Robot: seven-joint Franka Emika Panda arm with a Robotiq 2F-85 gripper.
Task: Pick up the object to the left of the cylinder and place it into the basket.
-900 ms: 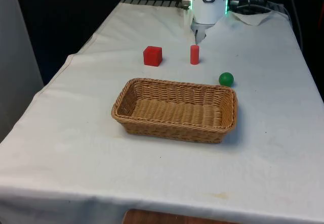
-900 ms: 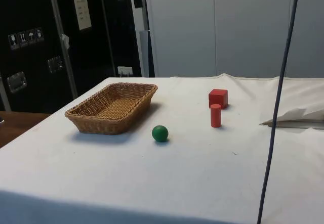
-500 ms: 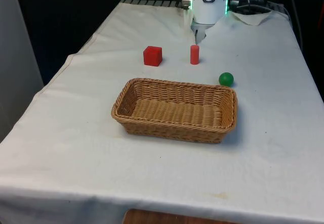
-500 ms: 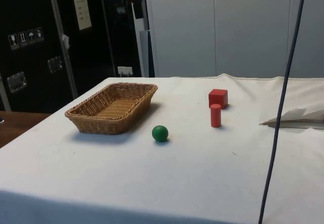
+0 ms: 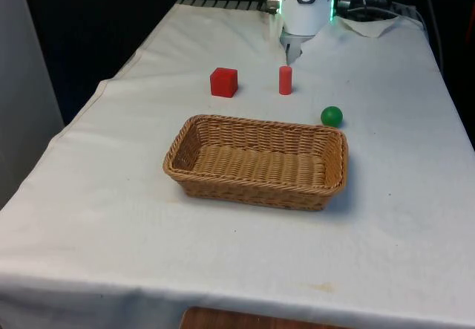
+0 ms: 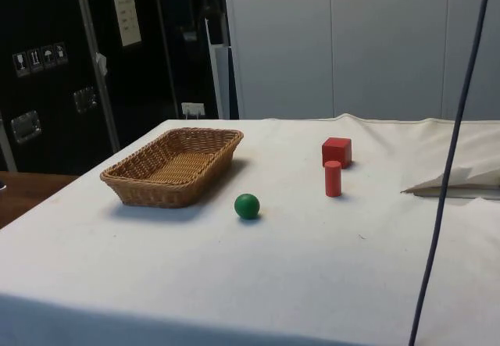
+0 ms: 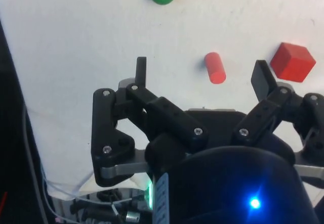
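Front view places the red cube [image 5: 223, 82] on the white cloth [image 5: 111, 195] at the front view's left of the red cylinder [image 5: 285, 80], the two well apart, and beyond the far rim of the wicker basket [image 5: 256, 161]. That makes the cube the piece to collect; it sits flat, untouched, with open cloth on all sides. The gripper [image 7: 200, 75] hangs above the far end of the table, back from the cylinder, its fingers spread wide with nothing between them. Judged from its sharp edges and flat faces, the cube is rigid and probably light, likely painted wood or plastic, not fragile. Its smooth faces could slip under a weak pinch, so the sound hold is across two opposite side faces, fingers square to them and low enough to cover the middle of each face. Count: one cube, one cylinder, one green ball [image 5: 332, 116], one basket. The ball lies near the basket's corner at the front view's right, clear of the intended path.
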